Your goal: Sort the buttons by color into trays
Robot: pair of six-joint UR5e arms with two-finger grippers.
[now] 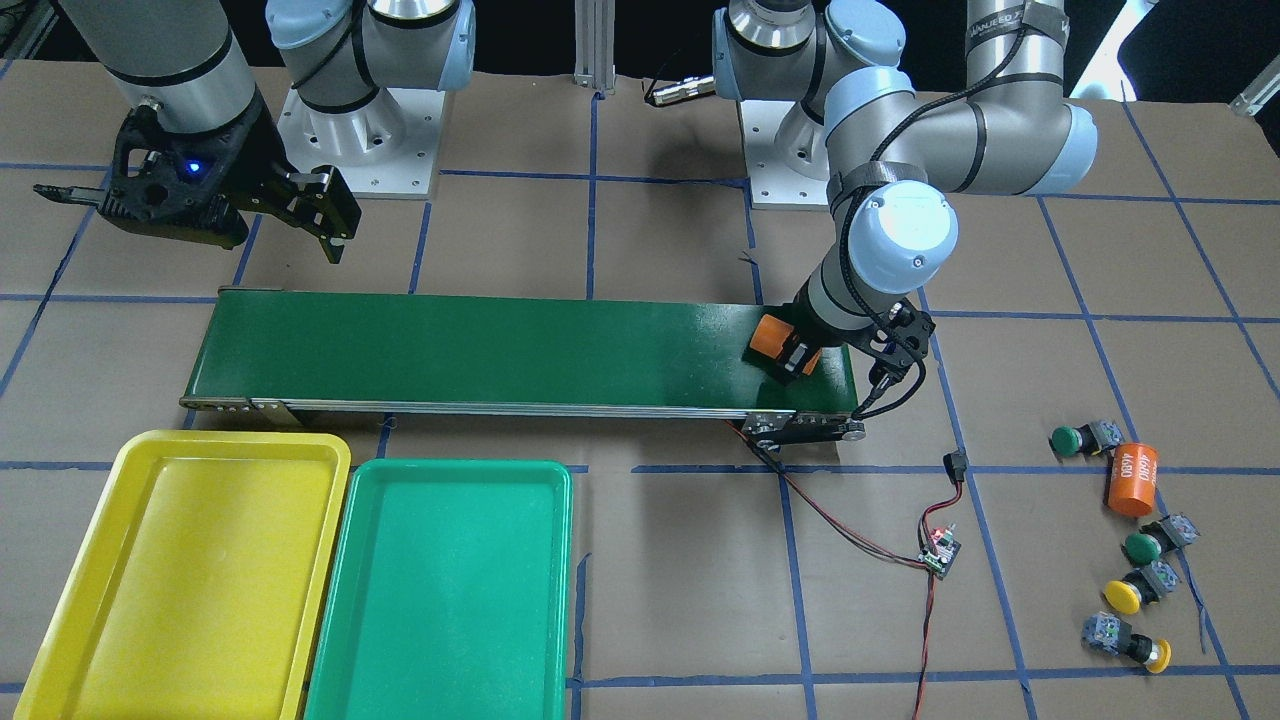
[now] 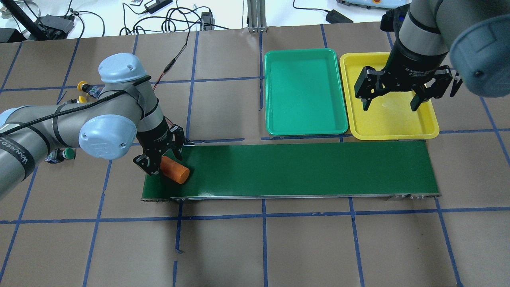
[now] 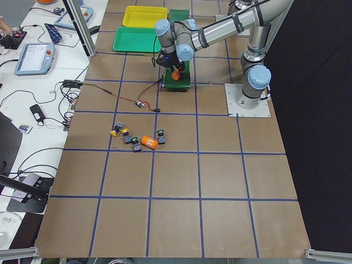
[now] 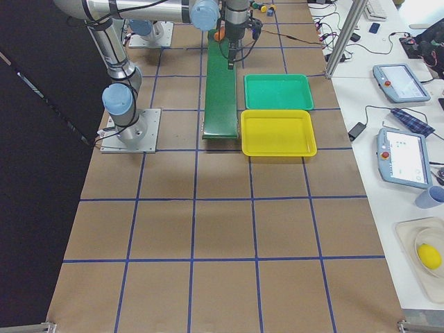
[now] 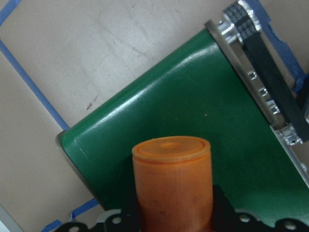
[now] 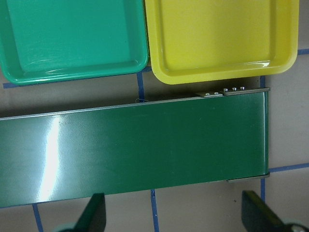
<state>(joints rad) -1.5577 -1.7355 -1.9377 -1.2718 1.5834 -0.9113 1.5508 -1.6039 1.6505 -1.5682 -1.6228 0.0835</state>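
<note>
Four buttons lie on the table on my left side: two green [image 1: 1075,438] [image 1: 1148,545] and two yellow [image 1: 1128,592] [image 1: 1142,648]. The yellow tray [image 1: 230,438] and the green tray [image 1: 460,467] stand side by side beyond the belt, both empty. My left gripper [image 1: 800,352] is opening around one end of an orange cylinder [image 2: 176,171], which rests low on the belt's left end; the cylinder also shows in the left wrist view [image 5: 171,179]. My right gripper [image 2: 391,104] is open and empty, high over the belt's right end.
A long dark-green conveyor belt [image 2: 299,169] runs across the middle of the table. A second orange cylinder [image 1: 1132,478] lies among the buttons. A small controller board [image 1: 940,552] with red and black wires lies near the belt's left end.
</note>
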